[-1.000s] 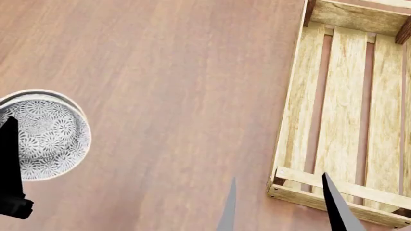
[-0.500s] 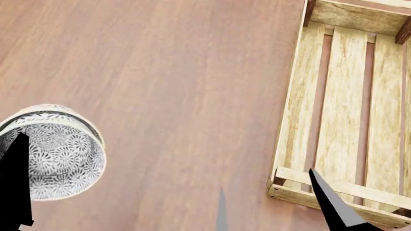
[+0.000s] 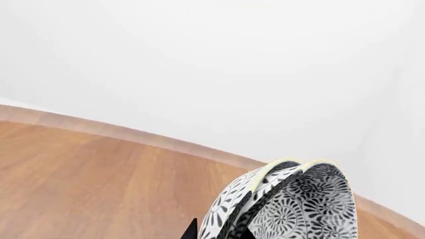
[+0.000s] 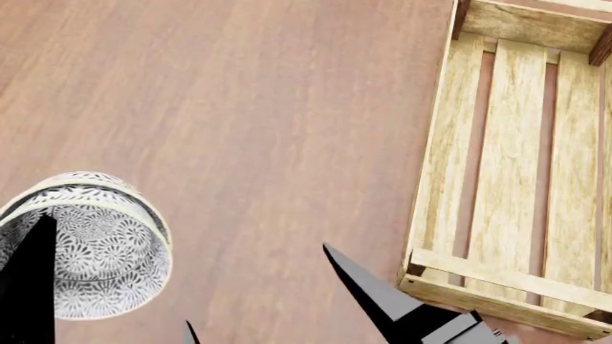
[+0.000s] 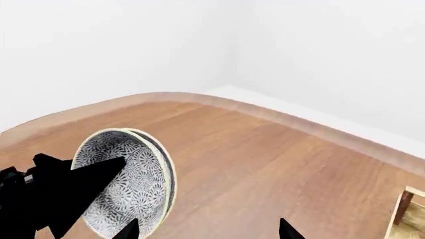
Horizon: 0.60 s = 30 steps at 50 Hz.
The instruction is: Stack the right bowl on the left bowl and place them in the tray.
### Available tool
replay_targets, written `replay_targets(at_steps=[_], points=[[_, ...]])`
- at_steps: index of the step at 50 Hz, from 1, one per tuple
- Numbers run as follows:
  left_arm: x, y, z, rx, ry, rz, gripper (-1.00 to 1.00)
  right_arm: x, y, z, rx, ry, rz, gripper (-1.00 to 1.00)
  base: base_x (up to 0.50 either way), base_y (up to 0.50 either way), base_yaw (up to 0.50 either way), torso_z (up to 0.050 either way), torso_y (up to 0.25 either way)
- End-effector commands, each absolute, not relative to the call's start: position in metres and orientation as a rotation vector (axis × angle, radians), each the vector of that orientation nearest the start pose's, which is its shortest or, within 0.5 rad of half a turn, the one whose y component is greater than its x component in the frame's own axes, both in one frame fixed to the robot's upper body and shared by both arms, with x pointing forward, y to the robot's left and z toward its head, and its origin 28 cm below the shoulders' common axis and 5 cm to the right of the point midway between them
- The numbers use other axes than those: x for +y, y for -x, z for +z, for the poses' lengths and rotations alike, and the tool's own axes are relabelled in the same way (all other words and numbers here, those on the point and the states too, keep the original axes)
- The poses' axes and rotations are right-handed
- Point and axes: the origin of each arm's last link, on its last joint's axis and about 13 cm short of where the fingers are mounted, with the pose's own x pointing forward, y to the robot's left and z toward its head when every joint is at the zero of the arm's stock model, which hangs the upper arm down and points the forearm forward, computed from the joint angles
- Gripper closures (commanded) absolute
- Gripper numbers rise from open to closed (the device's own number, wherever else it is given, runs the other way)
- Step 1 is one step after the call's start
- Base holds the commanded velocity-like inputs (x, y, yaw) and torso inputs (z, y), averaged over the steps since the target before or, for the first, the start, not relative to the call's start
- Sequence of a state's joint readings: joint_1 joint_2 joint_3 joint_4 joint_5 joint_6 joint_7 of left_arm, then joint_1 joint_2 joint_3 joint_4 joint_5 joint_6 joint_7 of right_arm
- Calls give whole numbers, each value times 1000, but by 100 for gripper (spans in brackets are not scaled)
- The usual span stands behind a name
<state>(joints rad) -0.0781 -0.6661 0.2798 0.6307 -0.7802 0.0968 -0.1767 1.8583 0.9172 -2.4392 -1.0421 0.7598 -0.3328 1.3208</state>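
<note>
Two black-and-white patterned bowls sit nested as one stack (image 4: 91, 244), the right bowl inside the left bowl. My left gripper (image 3: 217, 232) is shut on the stack's rim, one fingertip inside and one outside the wall. In the head view one black left finger (image 4: 31, 287) lies across the bowls' inside. The stack (image 5: 129, 181) hangs tilted above the table. My right gripper (image 4: 257, 285) is open and holds nothing, just right of the bowls. In its own wrist view the right gripper (image 5: 208, 230) has one tip beside the stack. The tray (image 4: 431, 165), a pale slatted crate, lies at the right.
The brown wooden table (image 4: 268, 107) stretches between the bowls and the tray. A corner of the tray (image 5: 406, 214) shows in the right wrist view. The table's far rounded edge (image 5: 279, 117) meets a white wall.
The stacked bowls have moved toward me and slightly right in the left gripper and now look more tilted. My right gripper has swung left, away from the tray toward the bowls.
</note>
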Motion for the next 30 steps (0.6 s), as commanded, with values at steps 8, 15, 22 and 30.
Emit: replay_targets(at_steps=[8,15,22,30], points=[[227,-180,167,-472,249,-505,100,-93,-128,228,-274,276,511,-100,0,0,0,0,1],[226,-178,169,-480,244,-519,100,-83,-134,226,-287,265,553,-100,0,0,0,1,0],[226,-178,175,-482,247,-518,100,-77,-139,226,-285,224,593,-100,0,0,0,0,1],[225,-176,171,-486,247,-521,100,-74,-143,224,-282,212,604,-100,0,0,0,0,0]])
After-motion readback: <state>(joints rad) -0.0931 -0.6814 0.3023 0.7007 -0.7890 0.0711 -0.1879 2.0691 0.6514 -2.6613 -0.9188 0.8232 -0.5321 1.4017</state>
